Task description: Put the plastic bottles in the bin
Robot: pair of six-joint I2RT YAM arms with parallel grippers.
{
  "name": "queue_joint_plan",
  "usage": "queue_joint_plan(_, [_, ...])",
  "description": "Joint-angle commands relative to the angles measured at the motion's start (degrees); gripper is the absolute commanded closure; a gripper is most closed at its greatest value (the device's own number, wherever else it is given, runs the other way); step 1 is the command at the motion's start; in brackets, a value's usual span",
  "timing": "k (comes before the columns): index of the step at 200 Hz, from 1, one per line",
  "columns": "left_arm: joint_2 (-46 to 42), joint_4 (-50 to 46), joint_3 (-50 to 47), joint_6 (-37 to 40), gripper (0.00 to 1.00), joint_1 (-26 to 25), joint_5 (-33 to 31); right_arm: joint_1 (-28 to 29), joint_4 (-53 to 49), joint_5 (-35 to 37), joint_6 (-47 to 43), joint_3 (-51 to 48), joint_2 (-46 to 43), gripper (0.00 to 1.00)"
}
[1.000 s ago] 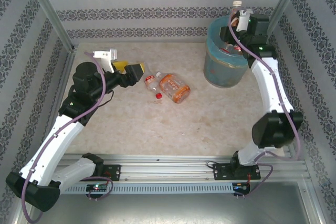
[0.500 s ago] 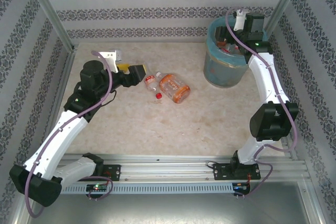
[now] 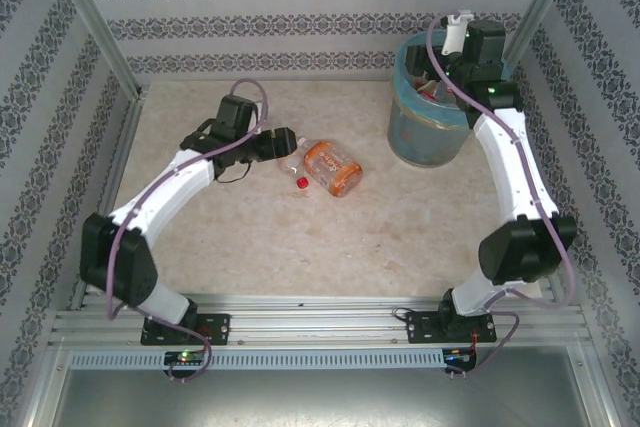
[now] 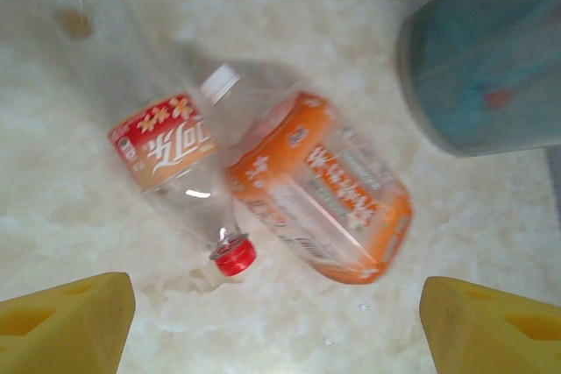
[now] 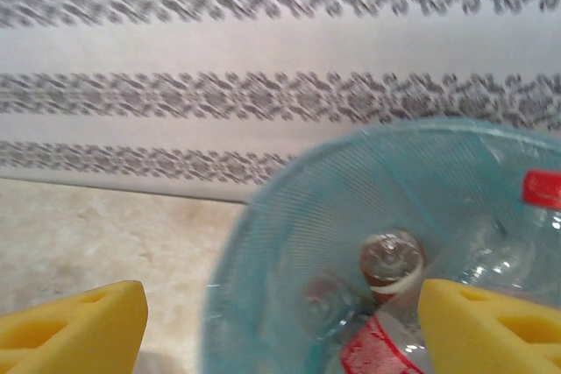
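left gripper (image 4: pixel 276 330): jaws wide, nothing held; well above the table, just short of two loose bottles.
orange-label bottle (image 4: pixel 324 190): on its side ahead of the left gripper, nearer its right pad, white cap pointing away.
red-label bottle (image 4: pixel 171 151): on its side, touching the orange one on the left; red cap (image 4: pixel 235 256) is the end closest to the gripper.
right gripper (image 5: pixel 280 330): jaws wide, empty; hangs over the bin's left side.
bin (image 3: pixel 425 132): far right of the table by the back wall; blue liner, several bottles (image 5: pixel 381 348) inside.
table (image 3: pixel 330 247): pale marbled top.
room: walls (image 3: pixel 300 27) papered in grey patterned stripes.
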Motion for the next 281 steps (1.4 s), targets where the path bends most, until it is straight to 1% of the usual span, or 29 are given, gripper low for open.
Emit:
queue_joint_plan(1, [4.48, -5.62, 2.78, -3.72, 0.15, -0.43, -0.98, 4.60, 0.81, 3.57, -2.53, -2.63, -6.75, 0.19])
queue_joint_plan(22, [9.34, -5.66, 4.45, -4.42, 0.15, -0.69, -2.26, 8.05, 2.43, 4.65, -2.70, -6.59, -10.51, 0.19])
queue_joint_plan(39, [13.68, -7.75, 8.19, -3.29, 0.14, -0.39, -5.16, 10.53, 2.55, 4.51, -2.61, -8.47, -12.21, 0.20])
queue_joint_plan(64, [20.00, -9.25, 13.68, -2.51, 0.15, 0.92, -5.95, 13.22, 2.49, 4.28, -2.69, -10.31, -13.65, 0.20])
queue_joint_plan(101, [28.60, -10.50, 21.53, -1.68, 0.16, 2.96, -6.35, 14.41, 3.27, 4.23, -2.86, -12.09, -14.80, 0.20])
queue_joint_plan(130, [33.06, -10.41, 24.69, -1.65, 0.17, 4.33, -6.84, 14.32, 3.47, 4.92, -3.81, -12.46, -15.56, 0.20])
queue_joint_plan(165, [36.08, -11.05, 26.91, -1.27, 0.19, 5.35, -5.24, 14.23, 3.59, 5.25, -4.36, -12.80, -16.23, 0.19])
queue_joint_plan(171, [36.77, -11.62, 27.63, -0.75, 0.21, 5.42, -4.96, 14.23, 3.58, 5.26, -4.42, -12.98, -16.30, 0.19])
queue_joint_plan(199, [40.23, -17.89, 32.96, 2.56, 0.24, 5.41, -6.69, 14.11, 3.45, 5.27, -4.44, -13.35, -16.32, 0.19])
queue_joint_plan(207, [40.79, -18.94, 33.75, 3.48, 0.29, 5.41, -6.82, 14.13, 3.57, 5.13, -4.32, -13.50, -16.40, 0.19])
queue_joint_plan(221, [41.50, -20.38, 34.65, 4.46, 0.31, 5.42, -7.26, 14.10, 3.67, 5.17, -4.06, -13.70, -16.49, 0.19])
queue_joint_plan(227, [41.59, -20.84, 34.91, 4.98, 0.35, 5.42, -7.35, 14.07, 3.64, 5.13, -3.97, -13.70, -16.44, 0.19])
queue_joint_plan(237, [41.74, -21.76, 35.30, 5.68, 0.37, 5.40, -8.25, 14.12, 3.67, 5.00, -3.88, -13.74, -16.33, 0.19])
queue_joint_plan(253, [41.68, -22.76, 35.28, 6.82, 0.36, 5.42, -10.18, 14.10, 3.38, 4.93, -3.81, -13.37, -15.98, 0.19])
queue_joint_plan(266, [42.20, -24.21, 35.67, 7.77, 0.30, 5.41, -11.82, 14.21, 2.78, 4.80, -3.76, -12.89, -15.99, 0.19])
queue_joint_plan(281, [43.19, -26.49, 36.61, 9.03, 0.26, 5.44, -13.29, 14.27, 2.26, 4.82, -3.75, -12.74, -16.33, 0.19])
